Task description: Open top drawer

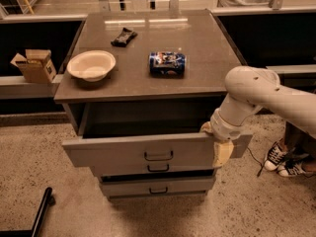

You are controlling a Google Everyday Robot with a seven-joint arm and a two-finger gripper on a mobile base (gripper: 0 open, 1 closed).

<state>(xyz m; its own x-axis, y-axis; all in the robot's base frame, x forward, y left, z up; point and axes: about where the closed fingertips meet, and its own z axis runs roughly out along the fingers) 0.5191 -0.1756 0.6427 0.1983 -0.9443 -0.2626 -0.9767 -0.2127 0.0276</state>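
Hanging at the right end of the top drawer (113, 152), already out at lower centre, the claw (220, 151) (clenched or not, I cannot tell) could skew it, tugging off-centre.

We note cream gripper (221, 152) at right end of grey top drawer (108, 155); white bowl (91, 65); blue can (167, 63); brown box (35, 66).

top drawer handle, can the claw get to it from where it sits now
Probably yes. The claw sits against the front of the top drawer, at its right end; the black bar handle is further left on that same face, with nothing between them.
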